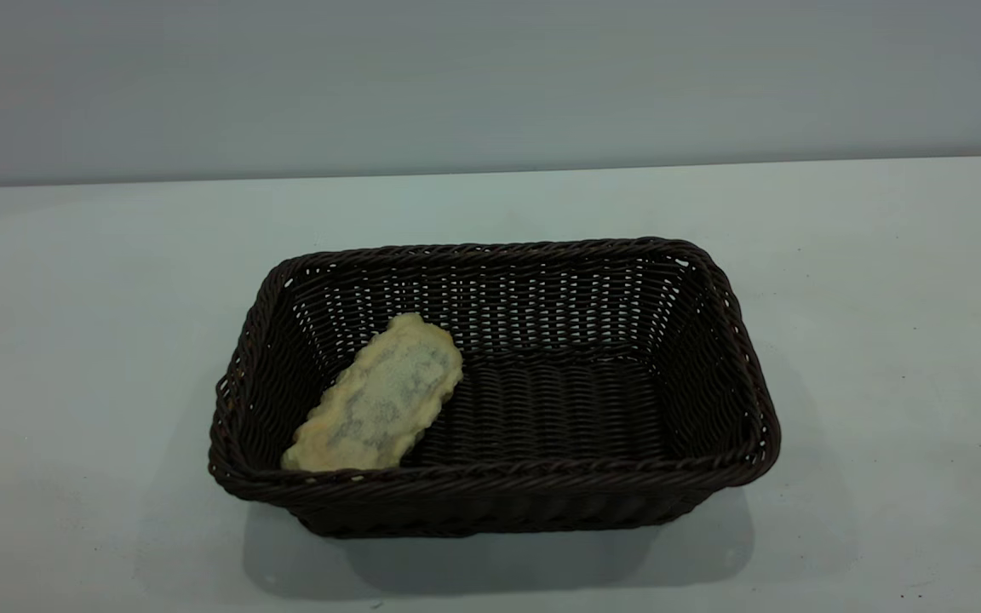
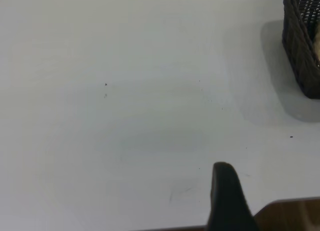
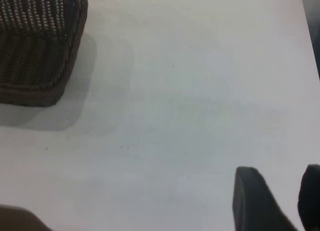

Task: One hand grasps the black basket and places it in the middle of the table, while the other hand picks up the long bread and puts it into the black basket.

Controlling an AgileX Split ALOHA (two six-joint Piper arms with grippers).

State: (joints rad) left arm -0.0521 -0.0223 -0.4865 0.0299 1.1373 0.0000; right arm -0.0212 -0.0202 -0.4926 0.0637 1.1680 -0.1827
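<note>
Right claw (image 3: 277,198): fingers parted, empty, above white bench (image 1: 882,340) | left claw (image 2: 227,201): opening unclear | dark woven wicker basket (image 1: 746,400): mid-bench | pale oblong bread (image 1: 380,396): underside up, inside basket's left end

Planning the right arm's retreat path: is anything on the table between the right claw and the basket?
Nothing. In the right wrist view only bare table with tiny specks lies between the right claw and the basket.
</note>
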